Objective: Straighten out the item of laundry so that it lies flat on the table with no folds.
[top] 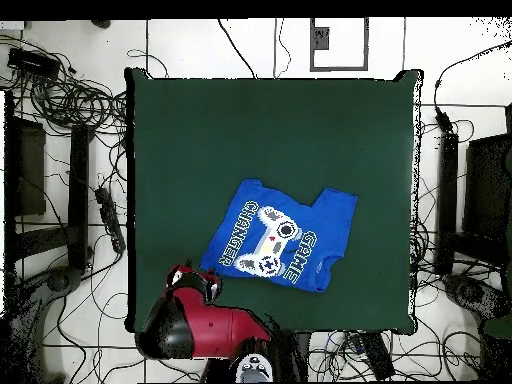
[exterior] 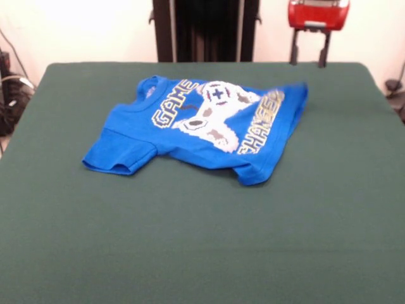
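Observation:
The item of laundry (exterior: 202, 126), a bright blue T-shirt, lies print side up on the far half of the green table (exterior: 190, 247). One sleeve (exterior: 117, 155) spreads out at its front left. Its right side is mostly spread out, and the "CHANGER" lettering runs skewed along that edge. In the overhead view the shirt (top: 280, 235) lies on the table (top: 250, 130) towards the robot's side. My gripper (exterior: 309, 60) hangs open and empty at the far right edge, clear of the shirt. In the overhead view my gripper (top: 192, 281) is just left of the shirt's lower corner.
The black pedestal (exterior: 205, 28) stands behind the far edge. Cables (top: 75, 100) and black racks (top: 45, 190) lie on the floor round the table. The table's edges (top: 415, 200) are near the shirt only on the robot's side.

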`<state>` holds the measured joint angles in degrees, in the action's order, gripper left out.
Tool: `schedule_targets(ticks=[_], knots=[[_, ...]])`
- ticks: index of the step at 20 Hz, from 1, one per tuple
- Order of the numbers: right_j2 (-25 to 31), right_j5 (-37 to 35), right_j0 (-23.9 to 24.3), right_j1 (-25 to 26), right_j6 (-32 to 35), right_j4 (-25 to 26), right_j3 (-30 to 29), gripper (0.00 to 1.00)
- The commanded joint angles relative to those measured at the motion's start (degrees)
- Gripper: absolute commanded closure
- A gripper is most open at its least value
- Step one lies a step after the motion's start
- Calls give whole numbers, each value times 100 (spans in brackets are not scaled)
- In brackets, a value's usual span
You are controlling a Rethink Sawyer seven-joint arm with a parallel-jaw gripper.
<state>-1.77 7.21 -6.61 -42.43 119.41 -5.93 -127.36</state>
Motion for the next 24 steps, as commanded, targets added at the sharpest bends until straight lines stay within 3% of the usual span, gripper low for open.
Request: schedule_targets(ticks=[1, 9, 13, 16, 18, 24], knots=[[207, 3, 287, 274, 991, -103, 120, 0], [174, -565, 741, 247, 324, 217, 685, 0], [79, -1168, 985, 139, -23, 223, 1311, 0], [456, -1445, 1455, 298, -299, 451, 1710, 0], [661, -1533, 1657, 442, -357, 574, 1858, 0], [655, -1505, 1576, 691, -67, 723, 2138, 0]])
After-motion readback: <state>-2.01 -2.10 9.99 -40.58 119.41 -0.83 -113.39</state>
